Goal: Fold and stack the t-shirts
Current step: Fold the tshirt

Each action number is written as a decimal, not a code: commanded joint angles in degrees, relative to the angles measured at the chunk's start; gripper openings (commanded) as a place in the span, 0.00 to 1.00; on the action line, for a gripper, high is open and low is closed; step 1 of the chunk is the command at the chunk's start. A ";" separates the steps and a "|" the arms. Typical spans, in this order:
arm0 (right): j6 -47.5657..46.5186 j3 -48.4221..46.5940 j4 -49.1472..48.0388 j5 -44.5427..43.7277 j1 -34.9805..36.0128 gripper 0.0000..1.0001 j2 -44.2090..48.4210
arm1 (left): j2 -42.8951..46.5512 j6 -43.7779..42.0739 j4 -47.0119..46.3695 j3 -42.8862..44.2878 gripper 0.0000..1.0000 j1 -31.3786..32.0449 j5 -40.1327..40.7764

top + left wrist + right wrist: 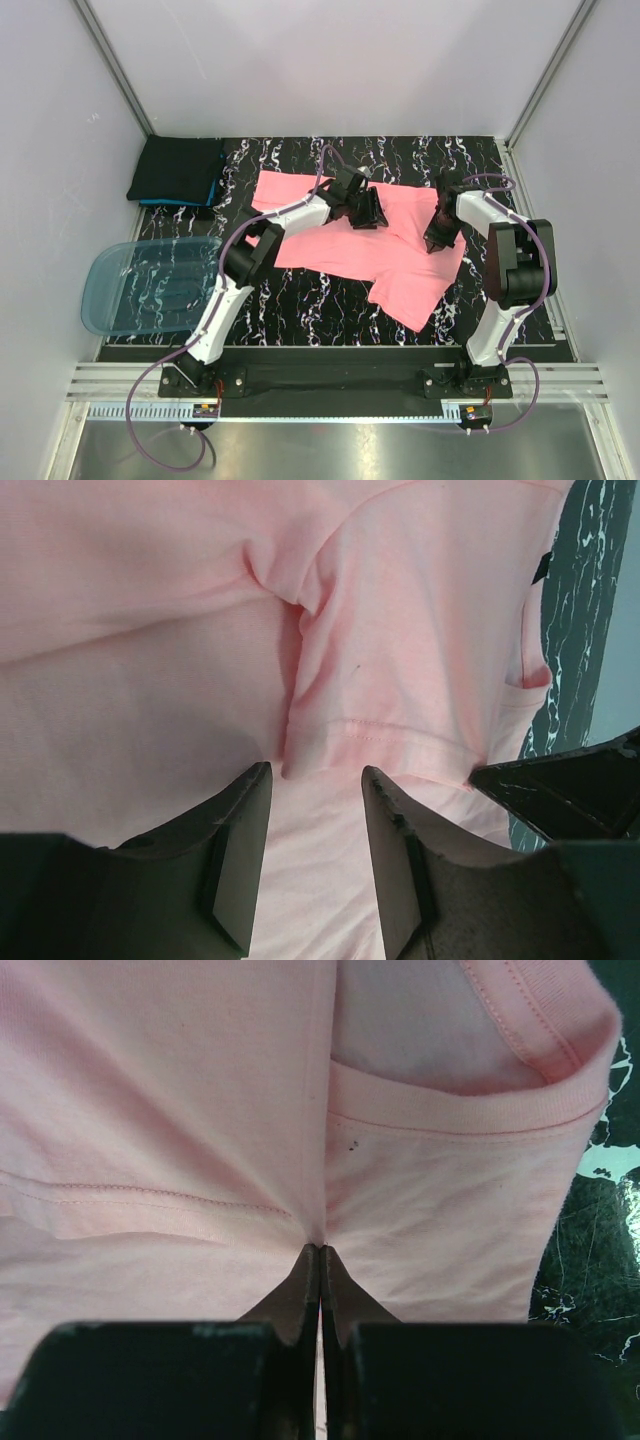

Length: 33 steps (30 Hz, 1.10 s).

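Black marbled bench (330, 310) under rumpled salmon-pink cotton t-shirt (400, 280), mid-bench | left gripper (368, 210) over a stitched hem fold, jaws parted, gripping nothing | right gripper (440, 240) at shirt's right side, jaws pinched tight on pink cloth | folded black-and-teal tees (178, 170) far-left corner

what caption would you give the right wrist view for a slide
Right gripper shut, pinching the salmon-pink t-shirt beside a stitched hem; black marbled table at the right edge.

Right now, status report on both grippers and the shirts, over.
Left gripper open over pink t-shirt. Right gripper shut on it. Dark folded t-shirts far left; blue tub left, out of the way.
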<state>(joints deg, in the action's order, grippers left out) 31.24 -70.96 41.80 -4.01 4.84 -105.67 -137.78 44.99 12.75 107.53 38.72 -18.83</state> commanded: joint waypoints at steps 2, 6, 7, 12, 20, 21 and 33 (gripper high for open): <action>-1.01 0.29 -0.58 -1.26 0.34 0.00 2.22 | -0.39 -1.31 0.17 3.39 0.47 0.22 1.16; -1.10 -0.32 -0.40 -1.26 0.34 0.00 2.57 | -1.09 -1.14 0.43 4.18 0.47 0.39 0.81; -1.10 -0.41 -0.32 -1.09 0.26 0.00 2.66 | -1.35 -1.14 0.43 4.36 0.47 0.48 0.90; -1.27 -1.11 -0.05 -0.82 0.34 0.00 2.49 | -1.88 -1.05 -0.01 4.62 0.45 0.66 0.99; -1.63 -1.29 0.12 -0.74 0.34 0.00 2.83 | -2.59 -0.96 0.17 5.15 0.29 0.66 0.72; -1.80 -1.29 0.21 -0.82 0.26 0.00 2.84 | -2.50 -0.96 0.25 5.24 0.23 0.74 0.64; -1.71 -0.94 1.70 -2.32 0.26 0.00 3.89 | 0.40 -4.39 8.87 7.52 0.00 0.22 5.03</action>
<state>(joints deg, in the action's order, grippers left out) 30.15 -70.81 42.15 -4.08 4.84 -104.99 -139.98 42.46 19.38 112.51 39.11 -16.03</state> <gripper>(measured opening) 0.011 0.012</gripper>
